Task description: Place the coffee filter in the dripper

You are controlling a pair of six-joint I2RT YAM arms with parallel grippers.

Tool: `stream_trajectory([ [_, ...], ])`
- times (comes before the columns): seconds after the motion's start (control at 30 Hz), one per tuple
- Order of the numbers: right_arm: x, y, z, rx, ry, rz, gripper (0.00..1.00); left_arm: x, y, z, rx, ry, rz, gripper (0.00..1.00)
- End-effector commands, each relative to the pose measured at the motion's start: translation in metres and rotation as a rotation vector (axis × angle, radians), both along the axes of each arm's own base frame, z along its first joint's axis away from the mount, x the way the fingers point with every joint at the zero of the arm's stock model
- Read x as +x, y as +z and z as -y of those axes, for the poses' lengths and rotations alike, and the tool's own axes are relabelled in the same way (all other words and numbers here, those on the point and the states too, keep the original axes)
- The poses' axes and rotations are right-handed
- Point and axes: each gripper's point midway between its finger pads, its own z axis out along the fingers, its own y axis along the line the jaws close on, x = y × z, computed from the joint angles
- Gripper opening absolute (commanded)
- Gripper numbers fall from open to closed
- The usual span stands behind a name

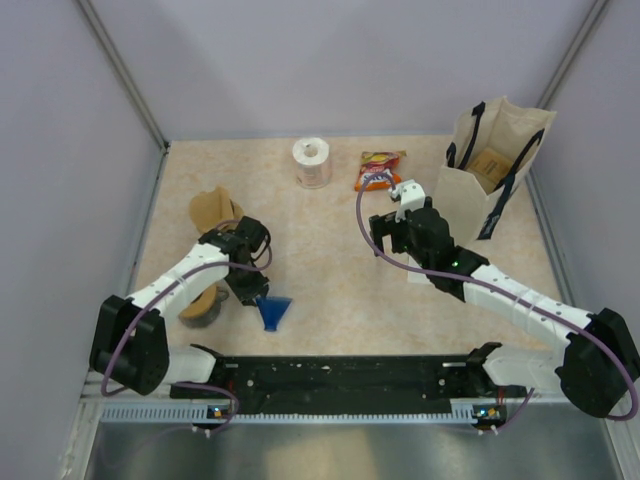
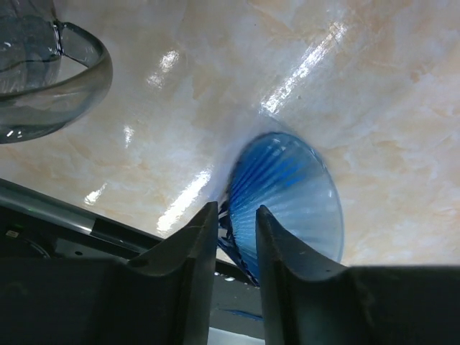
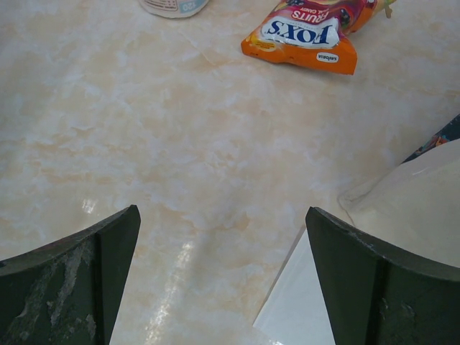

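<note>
The blue ribbed dripper lies tilted on the table near the front left. In the left wrist view its open cone faces the camera. My left gripper is closing on the dripper's rim, which sits between the narrow jaws. Brown coffee filters lie in a stack behind the left arm, apart from both grippers. My right gripper hangs open and empty over bare table in the right middle, its fingers wide apart.
A glass carafe stands left of the dripper, also in the left wrist view. A paper roll and an orange candy bag lie at the back. A tote bag stands back right, with a white sheet beside it.
</note>
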Motion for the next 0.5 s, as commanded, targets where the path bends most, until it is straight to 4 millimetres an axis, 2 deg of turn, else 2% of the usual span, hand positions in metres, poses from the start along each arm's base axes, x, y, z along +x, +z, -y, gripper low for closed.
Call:
stream_trajectory([
  [0.0,0.006,0.004,0.003,0.002,-0.016,0.021,0.99,0.0,-0.003,0.002,-0.004,-0.002,-0.006,0.28],
  [0.1,0.007,0.002,0.003,-0.004,-0.02,0.016,0.99,-0.001,-0.004,0.006,-0.024,-0.006,-0.012,0.19],
  [0.23,0.008,0.001,0.003,-0.017,-0.02,0.011,0.99,0.001,0.004,0.005,-0.022,-0.015,0.005,0.0],
  [0.37,0.008,0.003,0.003,-0.02,-0.017,0.013,0.99,0.011,0.026,0.002,-0.013,-0.039,0.077,0.0],
  [0.47,0.008,0.003,0.002,-0.019,-0.014,0.014,0.99,0.019,0.053,-0.004,-0.007,-0.052,0.19,0.0],
])
